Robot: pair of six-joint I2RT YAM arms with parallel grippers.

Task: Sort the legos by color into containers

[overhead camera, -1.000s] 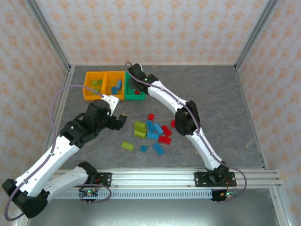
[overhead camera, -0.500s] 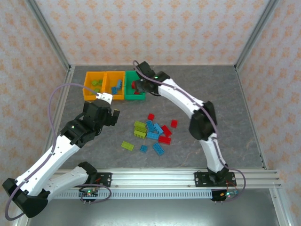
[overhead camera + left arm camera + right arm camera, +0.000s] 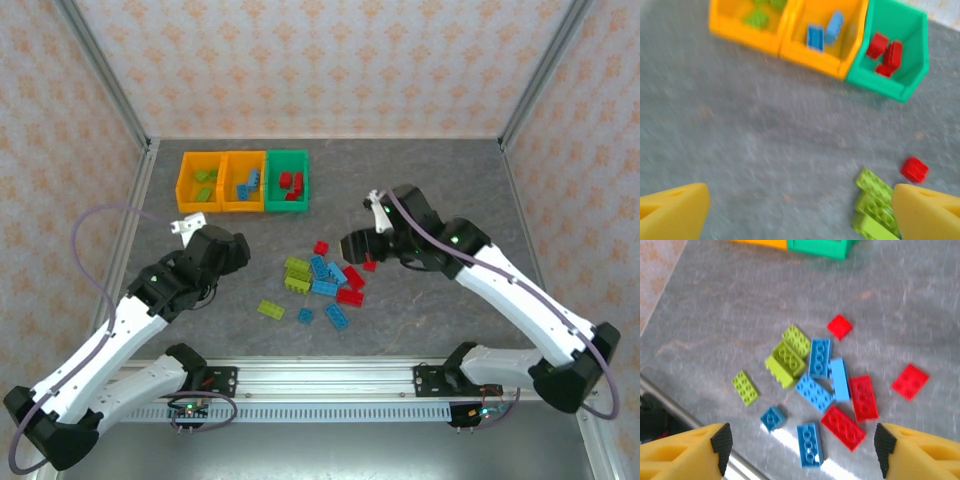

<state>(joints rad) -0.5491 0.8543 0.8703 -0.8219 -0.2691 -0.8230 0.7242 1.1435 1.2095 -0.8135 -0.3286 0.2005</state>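
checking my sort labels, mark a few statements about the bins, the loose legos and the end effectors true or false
1. The green bin holds red legos. True.
2. The blue legos already sorted sit in the leftmost orange bin. False: they are in the middle orange bin; the leftmost holds lime green legos.
3. The right end effector grips a red brick. False: it is open and empty, above the loose legos.
4. The loose legos on the table include all three colours. True.
5. The left end effector is open and holds nothing. True.
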